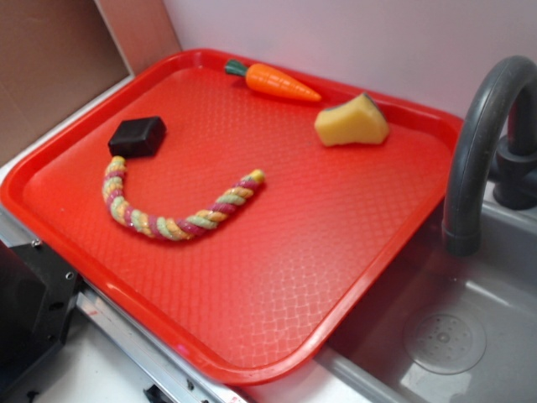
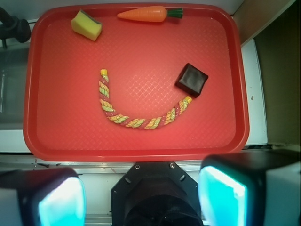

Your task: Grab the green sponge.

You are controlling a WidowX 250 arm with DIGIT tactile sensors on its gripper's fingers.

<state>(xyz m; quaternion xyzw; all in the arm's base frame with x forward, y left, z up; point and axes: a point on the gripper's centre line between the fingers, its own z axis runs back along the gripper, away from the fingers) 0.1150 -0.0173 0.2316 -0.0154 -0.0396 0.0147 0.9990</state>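
The green sponge [image 1: 351,122] is a chunky yellow foam piece with a thin dark green layer on one face. It lies near the far right corner of the red tray [image 1: 277,277]. In the wrist view the green sponge [image 2: 86,25] sits at the tray's [image 2: 56,136] top left corner. My gripper [image 2: 141,197] hangs high over the tray's near edge, far from the sponge. Its two fingers [image 2: 221,197] with teal pads stand wide apart with nothing between them. The gripper does not show in the exterior view.
An orange toy carrot [image 1: 274,81] lies at the tray's far edge, left of the sponge. A black block [image 1: 137,136] and a curved multicoloured rope [image 1: 172,214] lie mid-tray. A grey faucet [image 1: 482,134] and sink basin [image 1: 445,336] stand right of the tray. A wall runs behind.
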